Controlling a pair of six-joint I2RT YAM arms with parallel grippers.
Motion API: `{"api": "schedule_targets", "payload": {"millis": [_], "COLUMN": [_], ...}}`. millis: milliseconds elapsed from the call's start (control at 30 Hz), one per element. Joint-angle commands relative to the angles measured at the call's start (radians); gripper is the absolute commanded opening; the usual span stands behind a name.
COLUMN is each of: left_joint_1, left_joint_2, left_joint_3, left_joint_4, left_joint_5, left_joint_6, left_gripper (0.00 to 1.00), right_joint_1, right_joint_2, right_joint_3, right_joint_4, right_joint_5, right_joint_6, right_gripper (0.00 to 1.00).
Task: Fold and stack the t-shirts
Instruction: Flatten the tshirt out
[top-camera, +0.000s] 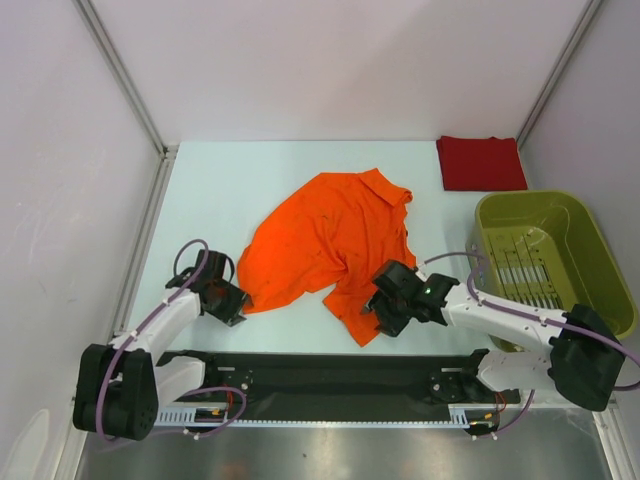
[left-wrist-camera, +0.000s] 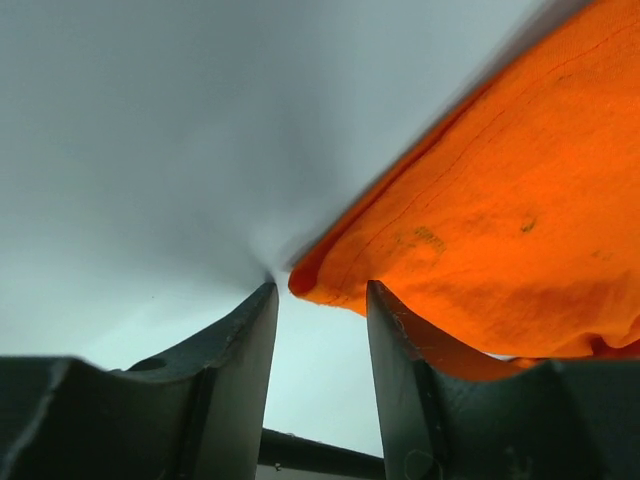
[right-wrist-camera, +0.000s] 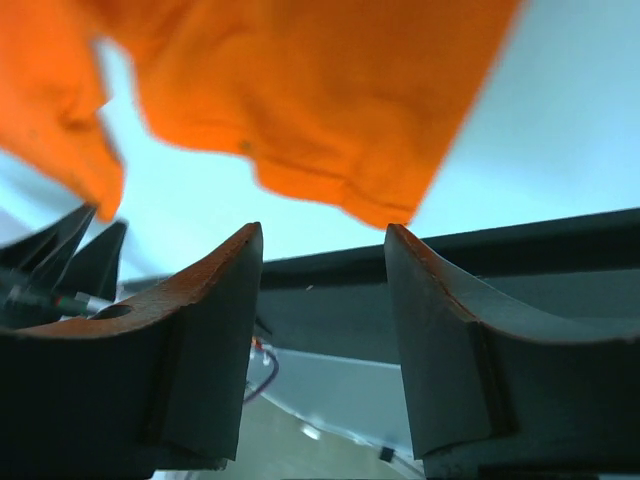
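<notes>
The bright orange t-shirt (top-camera: 330, 240) lies unfolded and rumpled in the middle of the table. The dark red t-shirt (top-camera: 480, 163) lies folded into a rectangle at the back right. My left gripper (top-camera: 237, 301) is open at the orange shirt's near left corner. In the left wrist view that corner (left-wrist-camera: 480, 220) reaches just to the tips of the left gripper (left-wrist-camera: 320, 298), unclamped. My right gripper (top-camera: 383, 312) is open at the shirt's near right edge. In the right wrist view the orange cloth (right-wrist-camera: 300, 90) lies just beyond the tips of the right gripper (right-wrist-camera: 323, 238).
An olive-green plastic basket (top-camera: 530, 197) stands at the right, close beside my right arm. A black rail (top-camera: 320, 375) runs along the near edge between the arm bases. Walls enclose the table on the left, back and right.
</notes>
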Motion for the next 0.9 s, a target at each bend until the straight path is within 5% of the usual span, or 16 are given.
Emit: {"api": "schedule_targets", "payload": {"millis": [0, 333, 567, 867], "left_joint_1": [0.007, 0.007, 0.007, 0.007], "left_joint_2": [0.033, -0.019, -0.042, -0.055], "left_joint_3": [-0.034, -0.044, -0.041, -0.053], "left_joint_4": [0.027, 0.05, 0.057, 0.075], "left_joint_5": [-0.082, -0.117, -0.109, -0.091], "left_joint_6": [-0.039, 0.024, 0.05, 0.056], "left_gripper": [0.46, 0.11, 0.06, 0.04], "right_joint_1": [0.045, 0.125, 0.131, 0.133], "right_joint_2": [-0.01, 0.065, 0.15, 0.234], "right_joint_3": [-0.045, -0.002, 0.01, 0.052], "right_joint_4": [-0.008, -0.114, -0.083, -0.071], "right_joint_5": [0.066, 0.109, 0.089, 0.068], "right_joint_6": [0.194, 0.26, 0.257, 0.218], "right_gripper": [0.56, 0.55, 0.36, 0.38]}}
